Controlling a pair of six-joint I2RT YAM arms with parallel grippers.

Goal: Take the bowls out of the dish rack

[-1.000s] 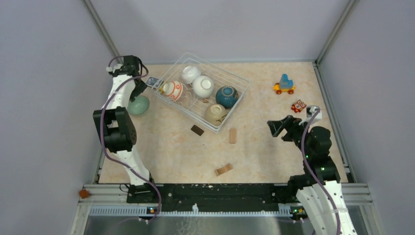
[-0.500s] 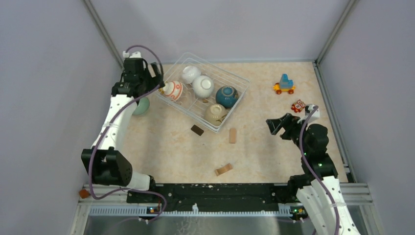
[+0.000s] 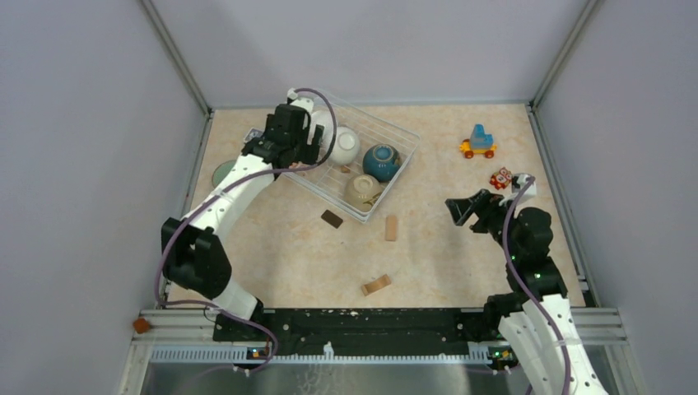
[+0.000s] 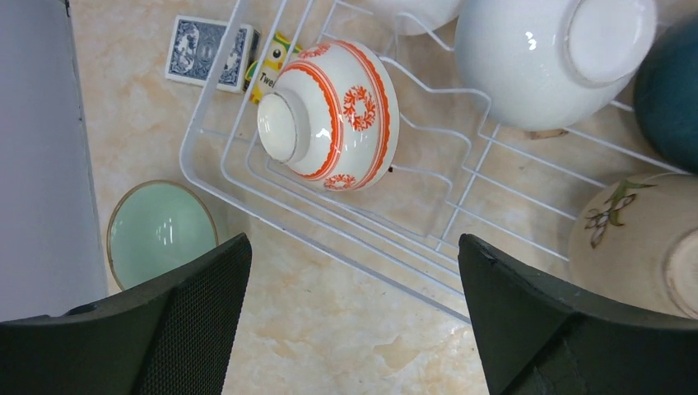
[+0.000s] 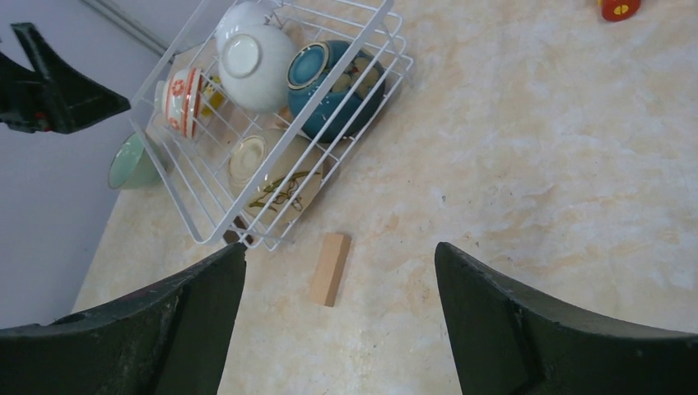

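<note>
While rack [image 4: 346, 247] has 5 bowls [image 4: 329, 115] — grn bowl [image 4: 160, 234] outside.

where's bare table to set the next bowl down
Widest bare patch: near-left table, between the green bowl, the rack and the blocks. Another between rack and toy train. Crowded just in front of the rack, by the blocks.

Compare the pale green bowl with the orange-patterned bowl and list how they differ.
Place: the pale green bowl sits on the table outside the dish rack; the orange-patterned bowl lies inside it.
Pose: the pale green bowl stands upright, mouth up; the orange-patterned bowl is tipped on its side, foot showing.
Look: the pale green bowl is plain; the orange-patterned bowl is white with orange-red bands.
Both are small and round.
</note>
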